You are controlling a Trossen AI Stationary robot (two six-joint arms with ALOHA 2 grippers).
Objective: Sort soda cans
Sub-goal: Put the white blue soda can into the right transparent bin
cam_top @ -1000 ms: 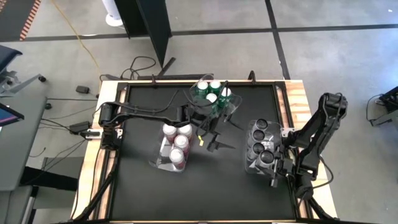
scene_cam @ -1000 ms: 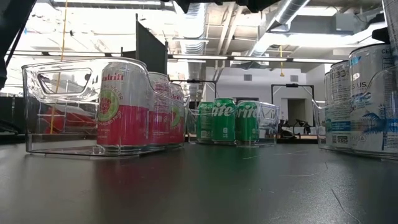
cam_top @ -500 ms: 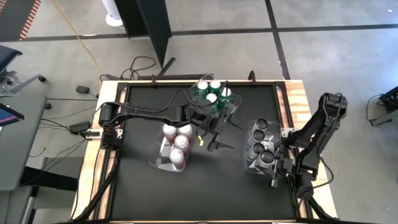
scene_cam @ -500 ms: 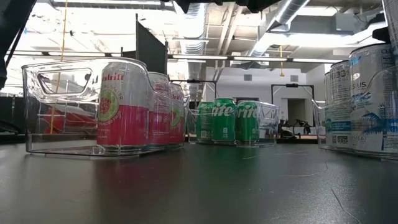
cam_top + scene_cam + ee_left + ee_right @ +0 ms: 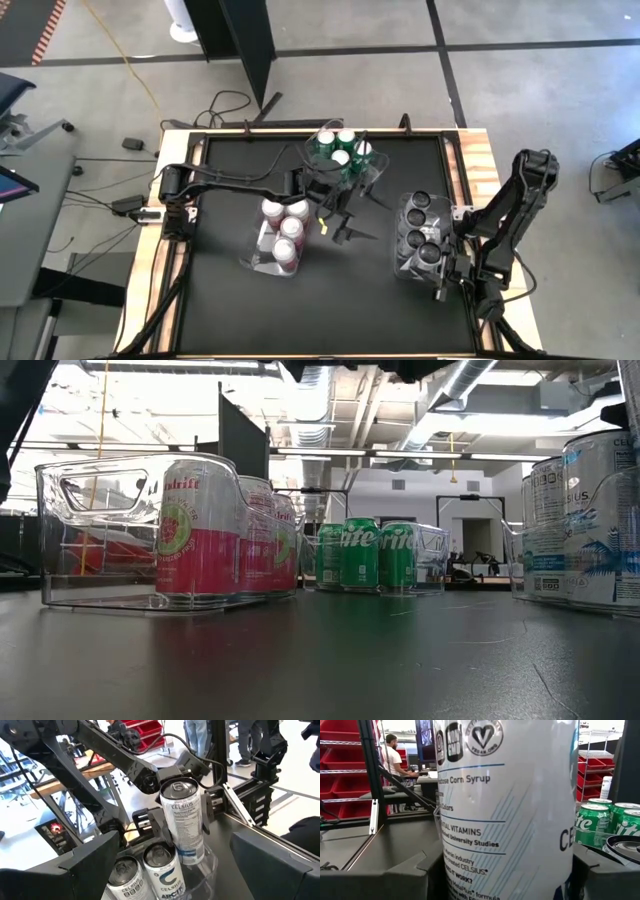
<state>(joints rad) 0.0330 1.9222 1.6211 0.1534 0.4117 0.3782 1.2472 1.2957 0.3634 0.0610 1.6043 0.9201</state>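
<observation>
From my console I see a grey concrete floor (image 5: 330, 25) crossed by dark lines, with a yellow cable (image 5: 140, 75) trailing over it. A black partition panel (image 5: 245, 40) stands behind the table. Overhead run silver ducts (image 5: 470, 380) and bright ceiling lights (image 5: 130, 405). Red storage shelves (image 5: 345, 765) line one wall, where a person (image 5: 395, 757) sits.

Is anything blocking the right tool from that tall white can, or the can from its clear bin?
Nothing visible does. The tall white cylindrical can is already right at the right tool, at the clear rectangular plastic bin on the table's right side. The left tool waits open mid-table.
</observation>
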